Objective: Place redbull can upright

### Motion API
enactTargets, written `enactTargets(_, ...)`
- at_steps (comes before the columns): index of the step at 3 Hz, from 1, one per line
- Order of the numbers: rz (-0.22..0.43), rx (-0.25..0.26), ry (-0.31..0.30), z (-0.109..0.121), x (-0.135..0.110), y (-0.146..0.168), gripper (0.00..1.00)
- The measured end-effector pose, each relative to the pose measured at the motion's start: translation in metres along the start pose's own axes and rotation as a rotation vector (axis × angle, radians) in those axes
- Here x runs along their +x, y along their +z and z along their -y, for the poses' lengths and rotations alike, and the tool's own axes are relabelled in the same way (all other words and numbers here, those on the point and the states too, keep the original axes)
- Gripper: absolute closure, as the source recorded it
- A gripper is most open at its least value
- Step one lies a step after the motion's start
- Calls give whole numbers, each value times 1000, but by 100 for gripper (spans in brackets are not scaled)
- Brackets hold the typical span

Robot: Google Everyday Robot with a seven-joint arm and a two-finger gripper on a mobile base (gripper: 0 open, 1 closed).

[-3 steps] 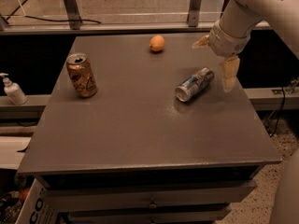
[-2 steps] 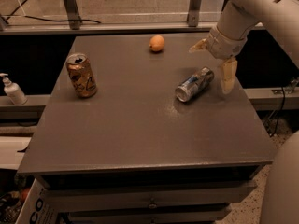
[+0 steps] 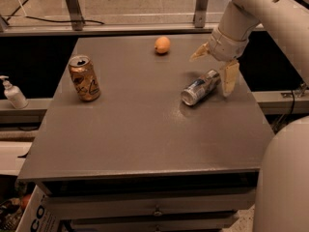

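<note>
Sideways, the redbull can lies by the spread gripper, label unreadable.

White arm slanting down from upper right, wrist angled left, gripper right of centre in the upper half of the view, tan fingers spread wide apart, rounded white body at lower right

The splayed hand hangs just above the redbull can lying on its side, perhaps touching it.
</note>
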State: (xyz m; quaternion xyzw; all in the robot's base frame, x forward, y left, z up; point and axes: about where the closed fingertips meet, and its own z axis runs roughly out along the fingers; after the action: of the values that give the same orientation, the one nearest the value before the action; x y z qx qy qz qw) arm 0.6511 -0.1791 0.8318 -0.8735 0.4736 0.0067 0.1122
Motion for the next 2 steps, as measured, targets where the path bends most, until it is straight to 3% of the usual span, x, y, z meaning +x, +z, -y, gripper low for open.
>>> enactTargets(2,13,-3,-23,3,-3,-4,62)
